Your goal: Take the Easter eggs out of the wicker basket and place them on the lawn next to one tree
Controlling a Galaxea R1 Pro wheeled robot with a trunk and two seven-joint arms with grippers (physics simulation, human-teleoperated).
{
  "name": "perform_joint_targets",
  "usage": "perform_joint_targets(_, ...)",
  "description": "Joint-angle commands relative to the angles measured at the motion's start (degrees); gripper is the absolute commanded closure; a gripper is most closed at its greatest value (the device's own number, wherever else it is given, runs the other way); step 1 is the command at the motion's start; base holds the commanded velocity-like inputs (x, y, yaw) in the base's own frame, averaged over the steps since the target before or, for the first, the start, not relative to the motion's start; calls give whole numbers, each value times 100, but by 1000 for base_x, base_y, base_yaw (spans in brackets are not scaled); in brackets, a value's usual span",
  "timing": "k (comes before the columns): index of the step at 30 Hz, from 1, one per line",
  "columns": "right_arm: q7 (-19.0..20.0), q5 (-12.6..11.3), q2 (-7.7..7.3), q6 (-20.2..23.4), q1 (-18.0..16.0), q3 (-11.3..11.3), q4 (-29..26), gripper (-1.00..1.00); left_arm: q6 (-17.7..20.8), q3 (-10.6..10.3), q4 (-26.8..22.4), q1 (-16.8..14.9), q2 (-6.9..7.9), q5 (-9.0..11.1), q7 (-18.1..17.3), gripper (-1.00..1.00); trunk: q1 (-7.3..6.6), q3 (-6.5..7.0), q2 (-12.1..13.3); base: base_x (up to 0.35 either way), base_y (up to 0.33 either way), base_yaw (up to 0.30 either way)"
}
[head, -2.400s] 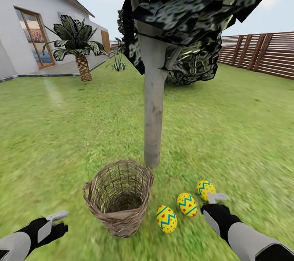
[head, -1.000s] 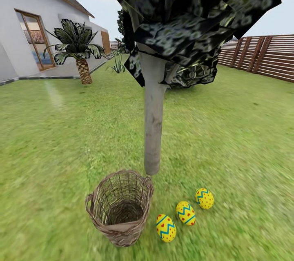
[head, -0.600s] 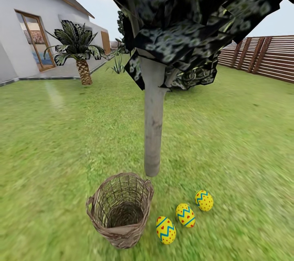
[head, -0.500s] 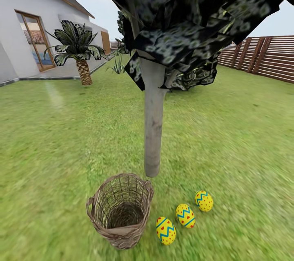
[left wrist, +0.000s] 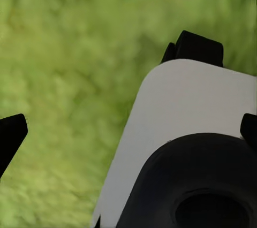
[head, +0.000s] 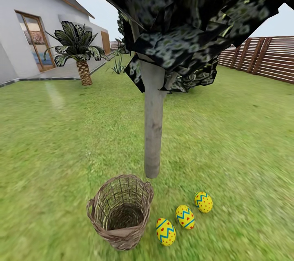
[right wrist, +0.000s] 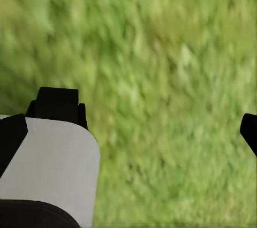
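Observation:
Three yellow Easter eggs with blue zigzags lie in a row on the lawn (head: 228,138), right of the wicker basket: one (head: 165,231) nearest it, a second (head: 185,217), a third (head: 203,201). The brown wicker basket (head: 120,212) stands upright with nothing inside, just in front of the tree (head: 153,130) and its pale grey trunk. The eggs lie close to the trunk's foot. My left gripper (left wrist: 130,131) is open over blurred grass, its black fingertips (left wrist: 10,137) far apart. My right gripper (right wrist: 130,134) is likewise open over grass, holding nothing.
A palm (head: 79,54) stands far left by the white house (head: 24,28) and its paved path. A brown slatted fence (head: 261,56) runs along the far right. Dark foliage (head: 192,20) hangs overhead. Part of my own white and black body (left wrist: 182,153) shows beside each gripper.
Both arms, low in the head view 2.4 s ago, have dropped out of it. The camera has risen slightly. Eggs and basket have stayed put on the grass.

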Motion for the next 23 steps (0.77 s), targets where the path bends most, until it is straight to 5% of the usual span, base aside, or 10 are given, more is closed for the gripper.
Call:
perform_joint_targets(1, -1, -58, -5, -33, -5, 48, 15, -100, 13, -28, 3, -7, 4, 37, 8, -100, -1, -5, -2, 0, 0, 0)
perform_joint_targets(23, -1, -58, -7, -33, -5, 48, 15, -100, 13, -25, 1, -10, 9, 30, 7, -100, -1, -5, -2, 0, 0, 0)
